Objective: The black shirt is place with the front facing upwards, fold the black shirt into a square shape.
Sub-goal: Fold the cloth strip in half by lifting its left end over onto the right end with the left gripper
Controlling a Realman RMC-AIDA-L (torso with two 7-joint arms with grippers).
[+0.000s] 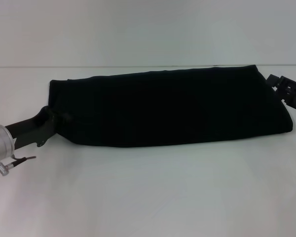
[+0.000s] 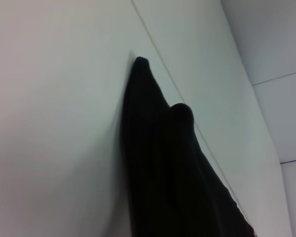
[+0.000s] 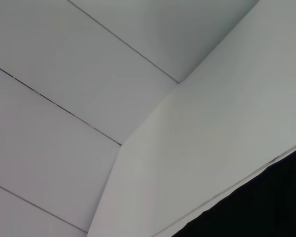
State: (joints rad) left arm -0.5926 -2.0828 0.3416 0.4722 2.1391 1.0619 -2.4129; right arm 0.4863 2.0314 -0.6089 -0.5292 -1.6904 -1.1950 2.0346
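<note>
The white table (image 1: 148, 197) carries the black shirt (image 1: 167, 106), folded into a long band lying across the middle, no lettering showing. The left gripper (image 1: 56, 121) is at the band's left end and the right gripper (image 1: 281, 89) at its right end — whether either one pinches cloth I cannot tell. The left wrist view alone shows the shirt (image 2: 172, 173) bunched into two peaks.
</note>
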